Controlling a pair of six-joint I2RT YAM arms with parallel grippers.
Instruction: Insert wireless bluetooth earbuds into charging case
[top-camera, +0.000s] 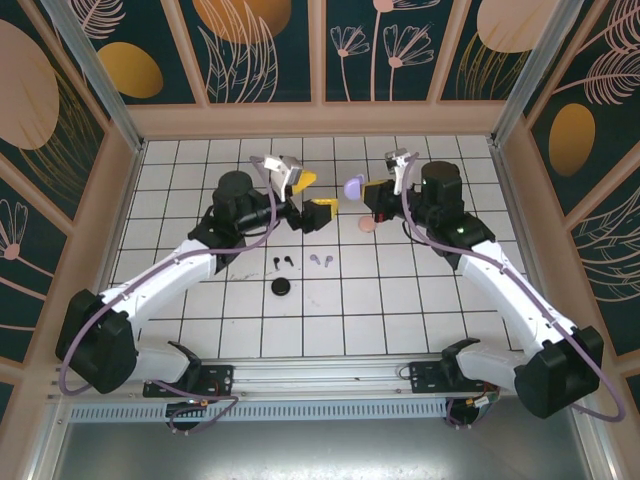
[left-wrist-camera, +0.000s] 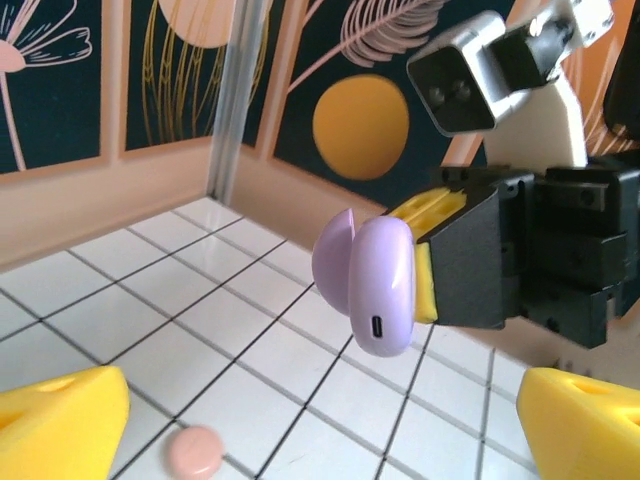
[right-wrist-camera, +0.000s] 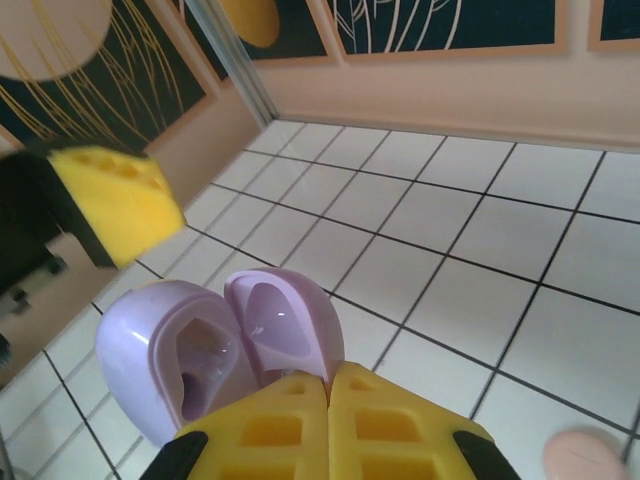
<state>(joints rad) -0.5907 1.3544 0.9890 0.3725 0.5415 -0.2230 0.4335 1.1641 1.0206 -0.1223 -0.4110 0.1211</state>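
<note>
The right gripper (right-wrist-camera: 328, 405) is clenched on the lilac case (left-wrist-camera: 378, 285), holding it clear of the tiled floor (top-camera: 400, 300) just above the centre of the overhead frame. The lid is swung open, and the right wrist view shows both moulded wells, which look empty. The left gripper (top-camera: 311, 196) hangs just to the left of the case with its yellow fingers spread wide and nothing between them. The lilac earbuds (top-camera: 321, 259) lie side by side on the tiles below the two grippers, near the middle of the overhead frame. The black earbuds (top-camera: 282, 259) lie just to their left, with the black case (top-camera: 281, 288) below those. The pink case (top-camera: 367, 226) sits closed on the floor under the held case. The step in hand appears to be taking hold of the lilac case with the free arm. To do it well, the left gripper should move level towards the held case and pinch it so the wells stay free. The right arm should hold the case steady for the incoming gripper. The lid stands wide open, so a slow approach that keeps clear of it is safest.
</note>
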